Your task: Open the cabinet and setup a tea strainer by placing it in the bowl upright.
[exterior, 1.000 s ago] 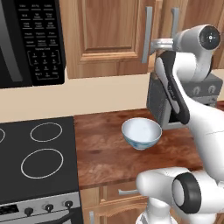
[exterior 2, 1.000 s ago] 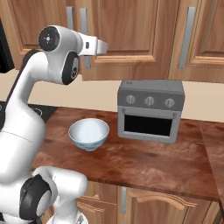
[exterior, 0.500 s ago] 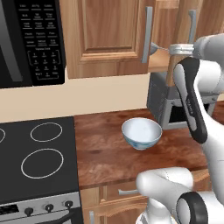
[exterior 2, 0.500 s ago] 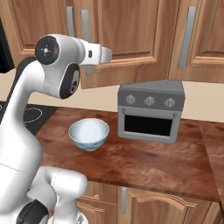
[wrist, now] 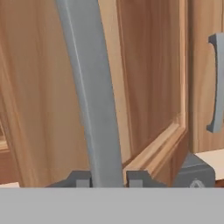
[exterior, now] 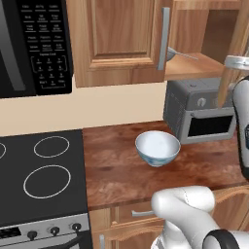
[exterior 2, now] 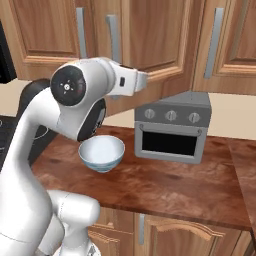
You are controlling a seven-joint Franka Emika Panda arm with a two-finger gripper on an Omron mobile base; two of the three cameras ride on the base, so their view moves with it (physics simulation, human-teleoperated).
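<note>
Wall cabinet (exterior: 116,44) with its right door (exterior 2: 150,40) swung partly outward, exposing the wooden shelf (exterior: 194,65) behind it. The tea strainer (exterior: 174,53) lies on this shelf just behind the left door's bar handle (exterior: 164,39), its thin handle pointing away from that door along the shelf. The gripper (wrist: 109,178) is at the right door's long grey bar handle (wrist: 89,92); the two fingertips (wrist: 78,179) stand one on each side of the bar, set narrowly around it, though actual contact with the bar cannot be confirmed. The white bowl (exterior: 157,148) sits upright on the brown wooden counter (exterior: 121,165) below the cabinet, holding nothing, just beside the grey toaster oven (exterior: 202,109) and between it and the black stovetop (exterior: 41,180). A black microwave (exterior: 31,46) hangs beside the cabinet's left door, above the stovetop.
</note>
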